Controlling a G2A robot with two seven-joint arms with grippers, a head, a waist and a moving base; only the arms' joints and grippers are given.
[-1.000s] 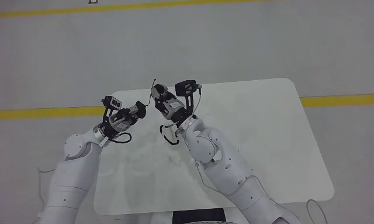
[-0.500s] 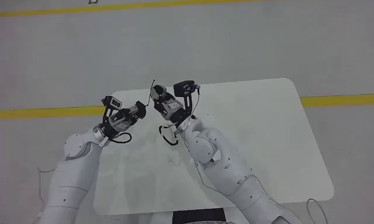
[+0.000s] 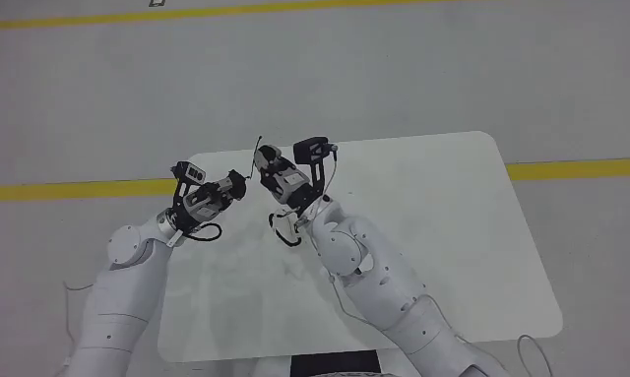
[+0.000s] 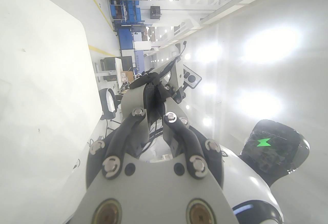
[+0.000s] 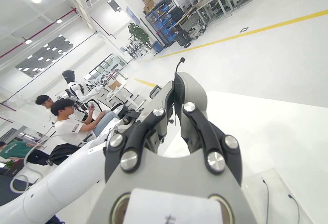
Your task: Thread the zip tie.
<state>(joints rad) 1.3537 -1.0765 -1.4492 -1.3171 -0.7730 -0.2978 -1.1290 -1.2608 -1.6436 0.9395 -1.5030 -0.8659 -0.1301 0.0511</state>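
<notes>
The white, round-cornered table (image 3: 443, 229) takes up the near middle of the top view. It stands on a pale grey floor crossed by a yellow painted line (image 3: 295, 3) at the far side and a second yellow line (image 3: 79, 190) that runs behind the table's left and right edges.

Both arms reach to the table's far left corner. The right gripper (image 3: 262, 158) is held above that corner, a little farther away and to the right of the left gripper (image 3: 236, 182). The two tips are near each other but apart.

In the right wrist view the right gripper (image 5: 176, 82) has its two grey fingers pressed together, pinching the thin black plastic zip tie (image 5: 178, 66) between the ribbed pads (image 5: 177, 96). The strip rises past the fingertips and ends in a small square head. A hair-thin length also shows below the pads, between the fingers.

From above, the zip tie (image 3: 258, 144) is a short dark line that sticks out of the right gripper toward the far side.

In the left wrist view the left gripper (image 4: 151, 81) has its fingers drawn together. Something small and dark sits at their tips, and I cannot tell what it is.
</notes>
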